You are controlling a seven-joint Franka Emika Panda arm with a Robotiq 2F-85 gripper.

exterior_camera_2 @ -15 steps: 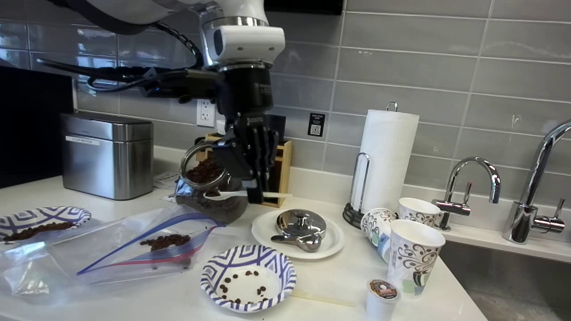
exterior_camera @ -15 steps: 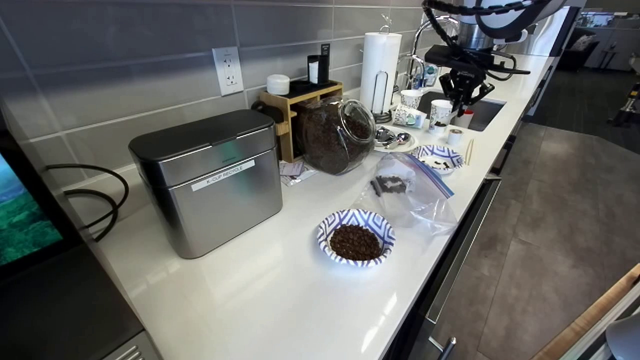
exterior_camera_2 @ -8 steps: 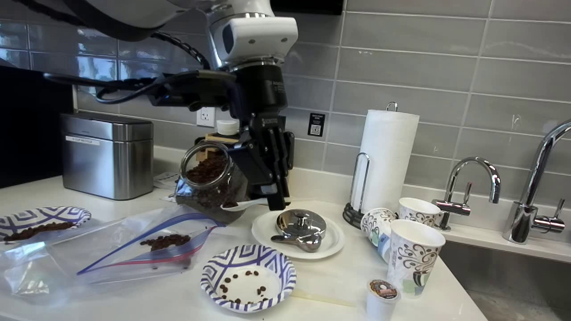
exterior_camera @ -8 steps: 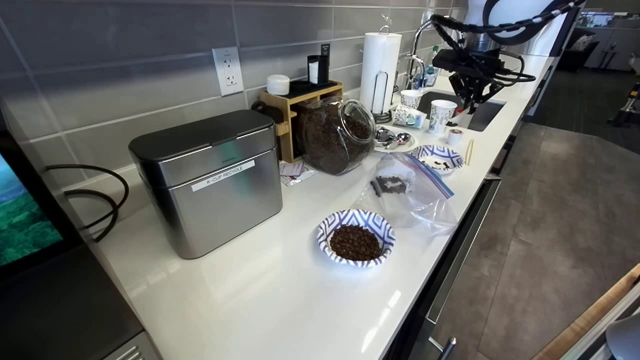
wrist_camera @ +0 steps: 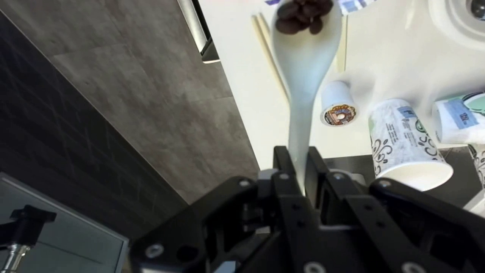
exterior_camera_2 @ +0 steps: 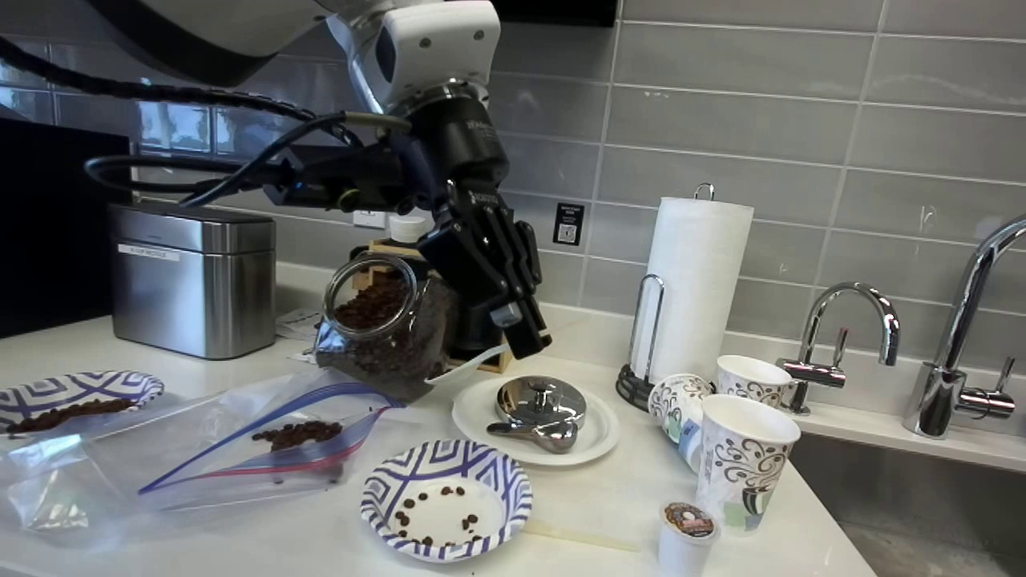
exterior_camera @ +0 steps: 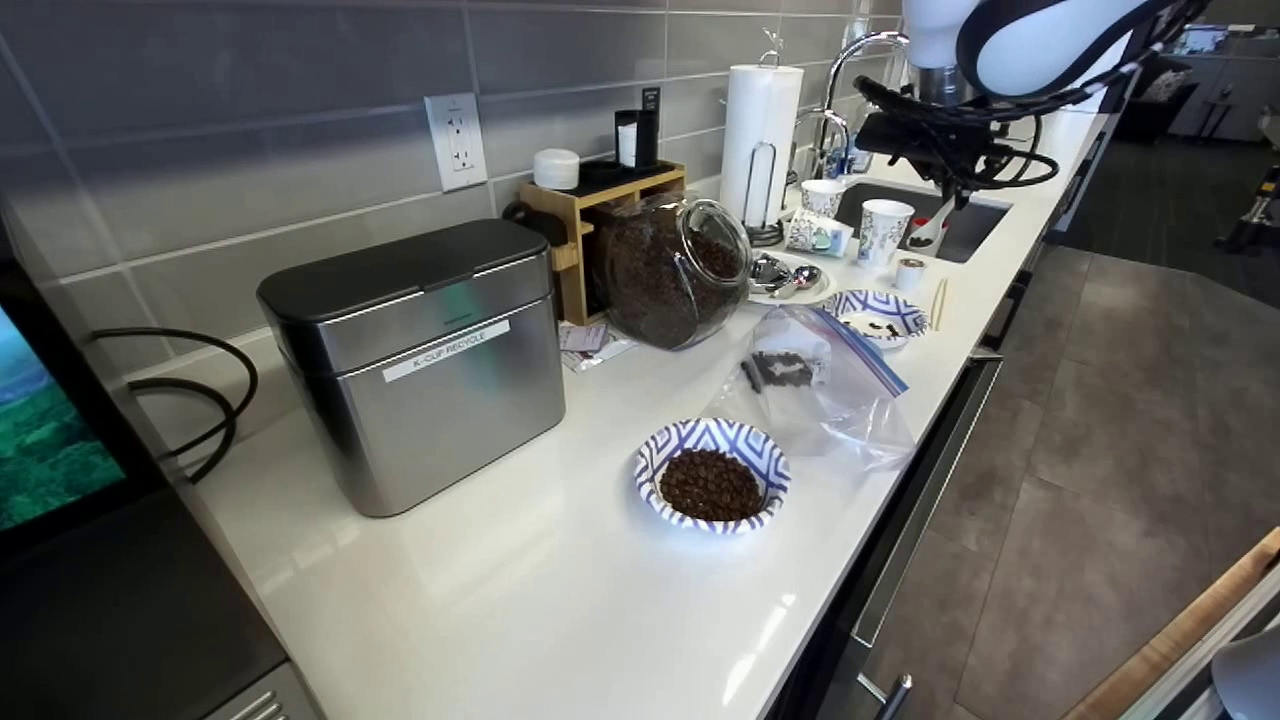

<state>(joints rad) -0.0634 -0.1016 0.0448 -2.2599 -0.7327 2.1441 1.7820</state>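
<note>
Tool pinches the white spoon by its handle, above the desk and beside the coffee pod in the wrist view. Beans sit in its head, which dips below the handle; levelling it and moving slowly should keep them aboard.
</note>
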